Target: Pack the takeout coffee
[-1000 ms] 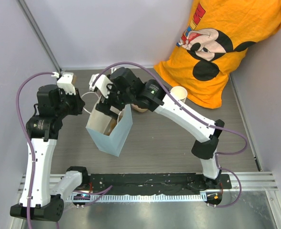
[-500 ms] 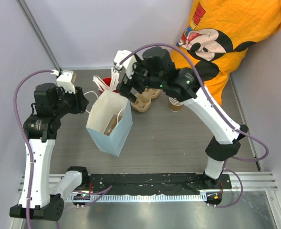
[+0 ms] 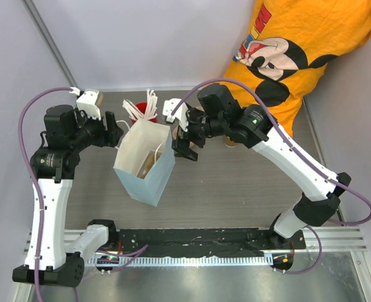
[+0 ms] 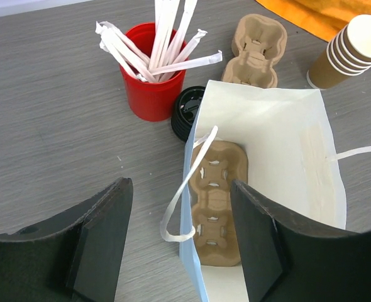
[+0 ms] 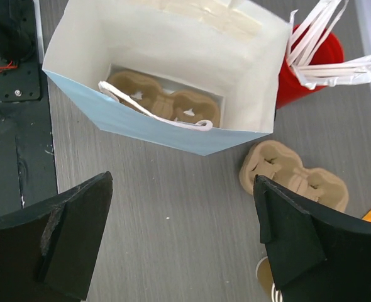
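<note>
Left gripper [image 4: 179,184], right gripper [image 5: 182,181]: both spread wide, empty. One bag [image 4: 286,132] beneath both. One carrier tray [image 4: 215,201] inside it, a second tray [image 4: 256,49] outside. Only the left wrist view shows the black lid [image 4: 187,114], ahead of the left gripper. The kraft cup stack [image 4: 349,53] stands farther right.

Open paper bag [image 4: 267,126], roomy from above, crowded behind.
Wide mouth free for entry; white handle loop [image 4: 182,186] drooping over one rim, pulp carrier tray [image 4: 215,201] flat on the bag floor. Beyond the far wall: black lid [image 4: 187,113] just beside it, red cup of wrapped straws [image 4: 151,85], second carrier tray [image 4: 256,50], stack of kraft cups [image 4: 349,56]. Bare grey table [image 4: 60,145] elsewhere.
</note>
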`<state>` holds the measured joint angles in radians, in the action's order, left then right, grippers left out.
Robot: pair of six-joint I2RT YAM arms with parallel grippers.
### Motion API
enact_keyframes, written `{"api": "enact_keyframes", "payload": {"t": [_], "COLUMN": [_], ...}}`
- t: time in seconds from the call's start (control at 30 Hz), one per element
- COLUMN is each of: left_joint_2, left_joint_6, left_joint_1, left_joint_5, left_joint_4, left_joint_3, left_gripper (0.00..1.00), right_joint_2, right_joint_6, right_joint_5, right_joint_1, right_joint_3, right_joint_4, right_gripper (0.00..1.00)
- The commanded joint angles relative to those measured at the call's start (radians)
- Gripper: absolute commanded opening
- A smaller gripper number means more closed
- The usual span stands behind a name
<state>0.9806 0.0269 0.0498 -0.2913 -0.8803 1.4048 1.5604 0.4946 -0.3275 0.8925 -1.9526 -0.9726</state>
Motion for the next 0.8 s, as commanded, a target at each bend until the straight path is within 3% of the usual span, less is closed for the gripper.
{"api": "enact_keyframes", "payload": {"t": [0.0,0.27,0.5,0.6,0.77], "left_joint_2": [-0.002,-0.005,-0.003,0.000,0.006], "left_joint_6": [-0.005,0.005,0.008,0.007,0.010], "left_joint_1": [-0.007,-0.005,-0.005,-0.005,-0.007], "left_joint_5": [-0.032,-0.045,-0.048,-0.043,-0.034], "left_joint_4": [0.023,0.035,0.038,0.040,0.040], "left_joint_3": [0.026,0.010,0.008,0.011,0.016], "left_gripper": [0.68,0.66,0.52,0.44,0.33], "right_joint_2": [-0.013,0.049,0.116,0.128,0.124], "right_joint_6": [-0.021,-0.051,-0.045,-0.039,-0.033], "right_joint_5": [-0.038,-0.058,-0.071,-0.076,-0.090], "right_joint_1": [-0.001,-0.001,-0.001,0.000,0.000], "right_joint_3": [0.026,-0.020,-0.071,-0.091,-0.103], "right_joint_4": [0.103,0.150,0.161,0.157,0.141], "right_gripper": [0.97,0.94,0.85,0.71,0.32]}}
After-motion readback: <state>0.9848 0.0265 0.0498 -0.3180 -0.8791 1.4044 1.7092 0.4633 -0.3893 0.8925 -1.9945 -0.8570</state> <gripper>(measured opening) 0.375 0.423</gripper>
